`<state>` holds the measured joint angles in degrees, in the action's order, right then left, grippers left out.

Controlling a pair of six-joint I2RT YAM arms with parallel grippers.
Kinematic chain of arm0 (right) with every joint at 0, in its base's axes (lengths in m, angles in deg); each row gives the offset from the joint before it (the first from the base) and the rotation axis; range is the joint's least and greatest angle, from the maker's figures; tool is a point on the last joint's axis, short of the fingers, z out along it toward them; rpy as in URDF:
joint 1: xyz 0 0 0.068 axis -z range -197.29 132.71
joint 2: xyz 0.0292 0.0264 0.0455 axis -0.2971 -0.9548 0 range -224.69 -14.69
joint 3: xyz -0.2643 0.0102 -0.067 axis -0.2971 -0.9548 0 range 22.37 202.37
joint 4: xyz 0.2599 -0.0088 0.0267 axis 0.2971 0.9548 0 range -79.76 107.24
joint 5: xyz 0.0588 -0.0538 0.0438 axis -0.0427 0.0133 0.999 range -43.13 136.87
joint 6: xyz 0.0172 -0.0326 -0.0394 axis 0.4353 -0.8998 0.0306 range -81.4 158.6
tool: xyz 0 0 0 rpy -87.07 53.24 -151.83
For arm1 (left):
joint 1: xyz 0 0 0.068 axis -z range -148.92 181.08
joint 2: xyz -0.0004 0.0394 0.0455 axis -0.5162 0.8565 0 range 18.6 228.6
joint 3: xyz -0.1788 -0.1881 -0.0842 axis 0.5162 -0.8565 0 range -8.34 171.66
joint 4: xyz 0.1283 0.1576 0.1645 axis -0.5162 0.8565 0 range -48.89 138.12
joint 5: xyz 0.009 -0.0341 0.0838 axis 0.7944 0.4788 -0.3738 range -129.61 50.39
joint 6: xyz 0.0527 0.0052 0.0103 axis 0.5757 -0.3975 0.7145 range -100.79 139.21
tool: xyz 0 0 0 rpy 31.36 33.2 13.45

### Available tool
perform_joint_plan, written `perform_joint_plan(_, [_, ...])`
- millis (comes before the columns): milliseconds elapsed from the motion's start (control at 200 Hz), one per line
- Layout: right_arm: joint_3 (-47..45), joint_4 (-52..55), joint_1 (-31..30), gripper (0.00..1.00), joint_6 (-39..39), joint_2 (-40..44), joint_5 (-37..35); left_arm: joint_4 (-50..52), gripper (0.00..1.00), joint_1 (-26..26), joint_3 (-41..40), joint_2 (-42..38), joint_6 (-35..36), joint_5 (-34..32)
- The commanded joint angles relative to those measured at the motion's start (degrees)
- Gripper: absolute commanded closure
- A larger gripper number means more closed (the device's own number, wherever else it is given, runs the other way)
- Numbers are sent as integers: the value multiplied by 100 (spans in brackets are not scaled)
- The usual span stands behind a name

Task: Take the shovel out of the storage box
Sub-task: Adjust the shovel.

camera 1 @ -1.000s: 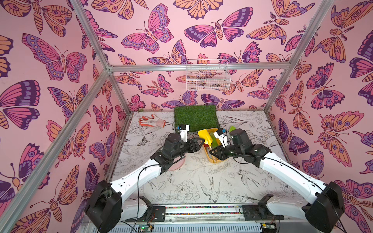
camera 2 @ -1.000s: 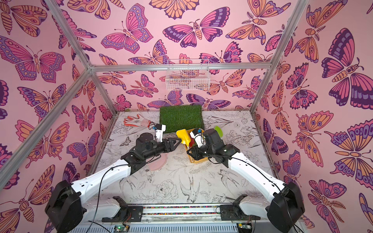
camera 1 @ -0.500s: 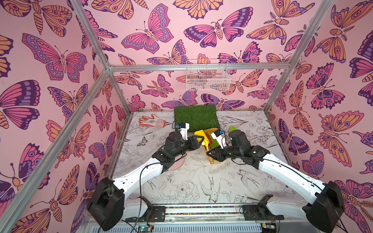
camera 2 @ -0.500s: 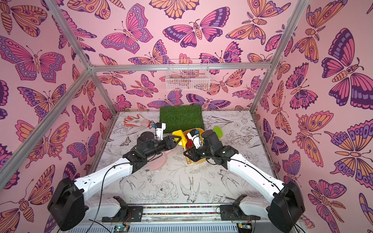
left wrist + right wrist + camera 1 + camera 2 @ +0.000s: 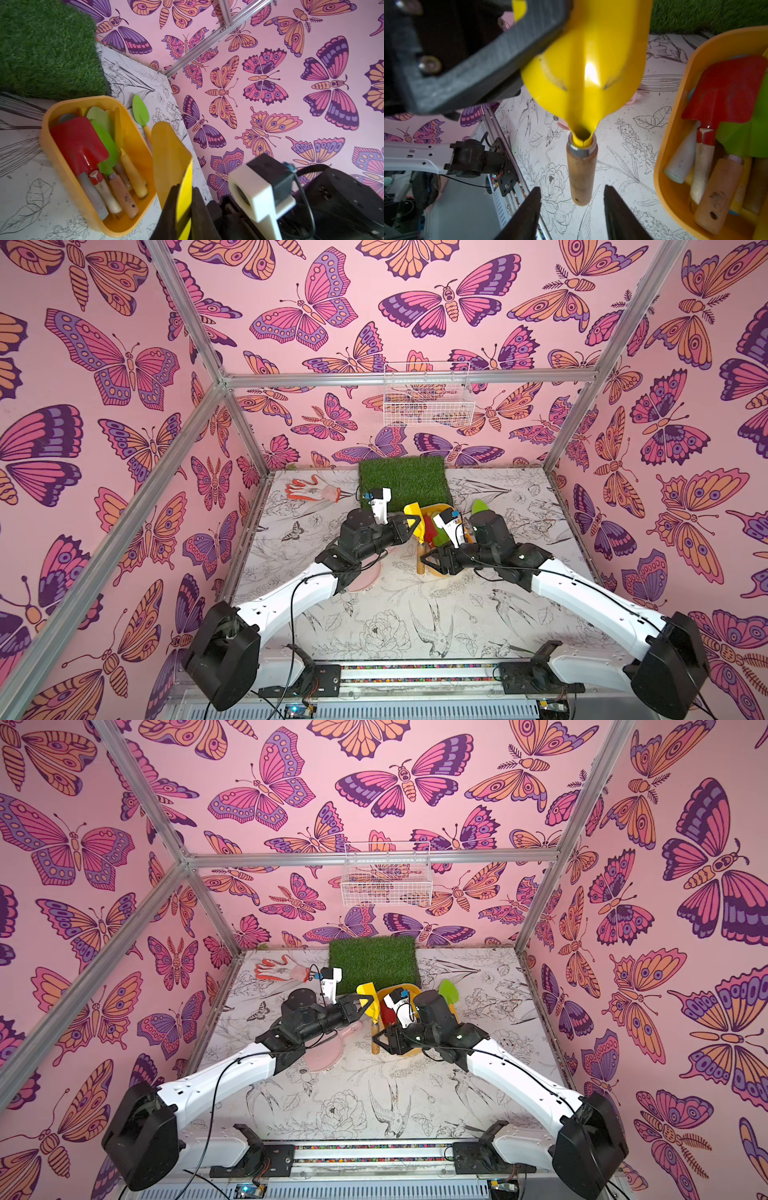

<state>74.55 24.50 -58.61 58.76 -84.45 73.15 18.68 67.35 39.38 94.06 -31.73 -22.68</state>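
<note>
Yellow shovel [image 5: 583, 62] hangs over the worktop [image 5: 395, 614] just beside the box [image 5: 62, 172], twd the back edge. L gripper [image 5: 184, 187] clamps its blade; R gripper [image 5: 572, 188] is released, apart from the handle. Step looks like handover. Next you set it down clear of the box.

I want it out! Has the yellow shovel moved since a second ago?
Yes. In a top view, the yellow shovel's handle swung left, from over the box to just beside it.
</note>
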Motion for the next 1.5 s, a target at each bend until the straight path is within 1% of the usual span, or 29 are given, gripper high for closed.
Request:
perform_joint_plan(0, [73, 179, -27, 34, 218, 271, -514, 93, 100, -29, 54, 37, 188, -237])
perform_joint_plan(65, [88, 317, -159, 33, 251, 364, -936, 159, 100, -29, 121, 63, 198, -260])
perform_joint_plan(180, [285, 638, -722, 33, 260, 385, -2034, 207, 100, -25, 227, 132, 169, -282])
perform_joint_plan(250, [481, 817, -1062, 38, 494, 270, -2740, 206, 100, -26, 280, 162, 117, -297])
perform_joint_plan(315, [627, 889, -1282, 45, 757, 91, -3215, 207, 100, -24, 316, 179, 63, -300])
perform_joint_plan(360, [776, 971, -1432, 48, 901, -53, -3590, 207, 100, -27, 338, 181, 53, -288])
perform_joint_plan(426, [1014, 1170, -1648, 51, 1057, -308, -4207, 205, 100, -31, 352, 164, 51, -298])
perform_joint_plan(476, [1185, 1247, -1756, 51, 1122, -513, -4458, 211, 100, -27, 359, 138, 57, -305])
perform_joint_plan(646, [1474, 1172, -1844, 51, 1375, -1033, -4575, 394, 100, -31, 387, 24, 75, -392])
perform_joint_plan(786, [1378, 927, -1864, 52, 1576, -1173, -4673, 488, 100, -43, 419, -40, 75, -414])
perform_joint_plan(1001, [1162, 626, -1884, 55, 1679, -1375, -4522, 501, 100, -71, 453, -27, 15, -348])
perform_joint_plan(1267, [887, 445, -1946, 62, 1721, -1317, -4500, 522, 100, -94, 551, 34, -20, -380])
perform_joint_plan(1407, [716, 311, -1959, 69, 1741, -1244, -4506, 524, 100, -97, 606, 96, -52, -367])
perform_joint_plan(1492, [655, 274, -1959, 75, 1688, -1212, -4524, 524, 100, -109, 628, 118, -65, -333])
